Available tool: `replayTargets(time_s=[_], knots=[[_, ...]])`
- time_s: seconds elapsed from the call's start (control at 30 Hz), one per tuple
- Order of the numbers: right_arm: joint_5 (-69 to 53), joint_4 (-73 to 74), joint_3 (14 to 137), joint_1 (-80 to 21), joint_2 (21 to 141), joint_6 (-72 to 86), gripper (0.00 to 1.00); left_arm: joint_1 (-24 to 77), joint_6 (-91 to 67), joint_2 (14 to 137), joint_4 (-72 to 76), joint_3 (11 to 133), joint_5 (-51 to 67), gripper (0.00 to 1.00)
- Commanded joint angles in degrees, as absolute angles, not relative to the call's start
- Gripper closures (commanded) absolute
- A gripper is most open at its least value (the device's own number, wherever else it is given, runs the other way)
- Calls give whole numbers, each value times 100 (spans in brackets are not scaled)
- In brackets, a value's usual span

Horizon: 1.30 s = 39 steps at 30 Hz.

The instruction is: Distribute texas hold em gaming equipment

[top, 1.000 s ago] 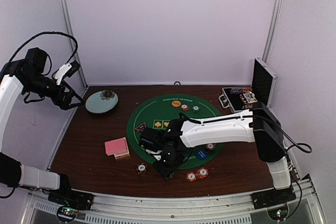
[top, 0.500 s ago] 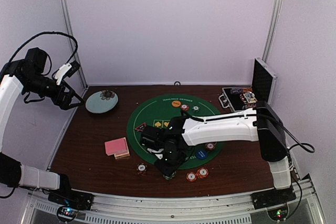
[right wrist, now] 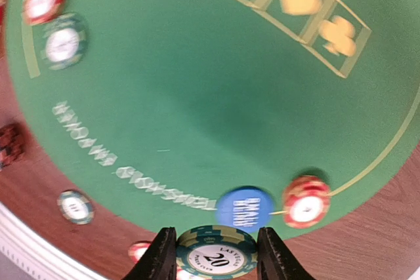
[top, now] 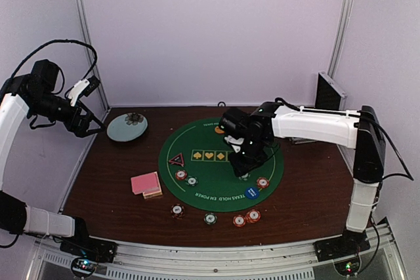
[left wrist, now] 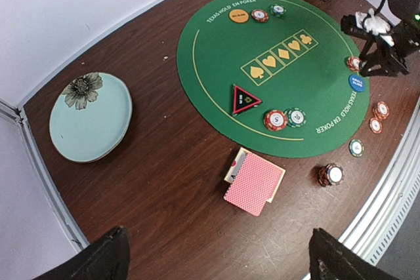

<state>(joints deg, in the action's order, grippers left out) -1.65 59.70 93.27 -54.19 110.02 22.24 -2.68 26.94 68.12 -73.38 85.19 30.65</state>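
Green striped poker chip (right wrist: 215, 254) marked 20 sits between the right gripper's (top: 244, 165) two dark fingers, which clamp it edge to edge, raised above the round green poker mat (top: 210, 181). In the wrist view, a blue disc (right wrist: 244, 208) and a red chip (right wrist: 306, 202) lie on the mat's rim just beyond it. The left gripper (top: 92, 126) hovers high beside the pale blue plate (top: 118, 132), jaws spread wide, holding nothing.

Walls (top: 210, 31): pale lilac, plain, back + both sides.
Posts (top: 343, 18): 2 metal uprights, back corners.
Table (top: 111, 185): dark brown wood, matte.
Rail (top: 216, 257): slotted metal strip, near edge.
Light: even, soft, faint shadows.
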Motion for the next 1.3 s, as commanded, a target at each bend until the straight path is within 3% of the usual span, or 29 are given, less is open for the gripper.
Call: replayTargets(time_s=[0.0, 0.4, 1.03, 1.1, 1.27], knots=[[164, 6023, 8822, -4760, 10714, 2102, 74, -282, 2769, 6725, -7296, 8555, 3087, 2], [76, 5404, 7985, -3467, 10827, 1943, 74, -285, 2782, 6759, -7309, 8576, 3100, 2], [-228, 4832, 7528, -3287, 11103, 2030, 73, -286, 2803, 6806, -7335, 8642, 3079, 3], [-252, 4834, 7538, -3279, 11141, 2030, 70, -281, 2802, 6799, -7349, 8634, 3066, 3], [-197, 4915, 7533, -3278, 11105, 2015, 48, -282, 2801, 6786, -7346, 8605, 2997, 3]])
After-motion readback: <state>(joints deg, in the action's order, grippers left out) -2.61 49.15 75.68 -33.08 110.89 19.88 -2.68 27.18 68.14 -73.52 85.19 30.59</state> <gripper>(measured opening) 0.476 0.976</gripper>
